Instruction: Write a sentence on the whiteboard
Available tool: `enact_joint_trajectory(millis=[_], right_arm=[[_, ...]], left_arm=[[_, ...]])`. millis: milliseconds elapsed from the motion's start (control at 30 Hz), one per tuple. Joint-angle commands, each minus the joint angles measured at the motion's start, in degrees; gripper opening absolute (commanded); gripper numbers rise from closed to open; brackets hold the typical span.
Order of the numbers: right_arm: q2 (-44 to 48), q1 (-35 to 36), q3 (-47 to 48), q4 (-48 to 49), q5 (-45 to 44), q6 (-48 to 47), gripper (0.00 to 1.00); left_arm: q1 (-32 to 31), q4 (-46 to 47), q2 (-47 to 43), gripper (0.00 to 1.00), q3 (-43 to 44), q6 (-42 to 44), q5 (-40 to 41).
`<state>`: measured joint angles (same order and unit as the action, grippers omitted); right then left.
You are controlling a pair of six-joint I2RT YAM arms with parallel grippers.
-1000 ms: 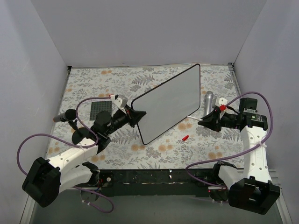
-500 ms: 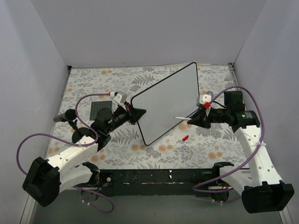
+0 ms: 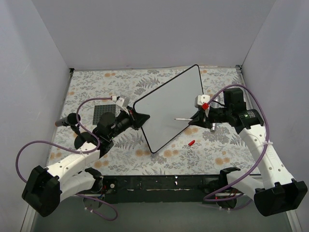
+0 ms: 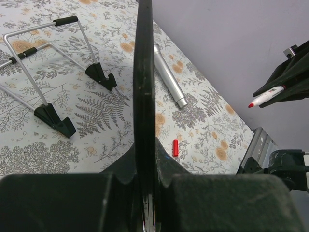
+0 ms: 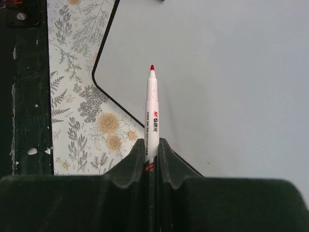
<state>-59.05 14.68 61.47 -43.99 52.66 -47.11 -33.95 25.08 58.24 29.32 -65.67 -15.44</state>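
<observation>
The whiteboard (image 3: 164,104) is glossy white, black-rimmed, with rounded corners.

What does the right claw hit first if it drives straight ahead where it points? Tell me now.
The whiteboard. The right claw holds a marker whose red tip leads, aimed at the board's blank white face, so the tip would probably touch first. How much gap remains is unclear.

I see the whiteboard (image 3: 169,108) as white with a thin black rim. The marker (image 5: 152,116) is white and red-tipped. The tablecloth (image 3: 120,82) carries grey ferns and orange blooms.
</observation>
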Motion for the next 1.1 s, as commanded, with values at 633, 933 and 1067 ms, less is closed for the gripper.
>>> enact_joint_trajectory(millis=[633,933,1067], right_arm=[[0.16,1.85,-5.74,7.77,0.6,2.46,0.01],[1.48,0.01,-7.68,8.65,3.84,1.68,0.01],[2.09,-0.61,-8.82,9.09,4.64,1.5,0.01]], left_arm=[[0.03,-2.93,-3.57,0.0,1.35,-6.4,0.76],[-0.06,-3.02,-4.62,0.0,0.65,-6.23,0.41],[0.03,-3.63,-4.54,0.0,1.26,-5.44,-0.03]])
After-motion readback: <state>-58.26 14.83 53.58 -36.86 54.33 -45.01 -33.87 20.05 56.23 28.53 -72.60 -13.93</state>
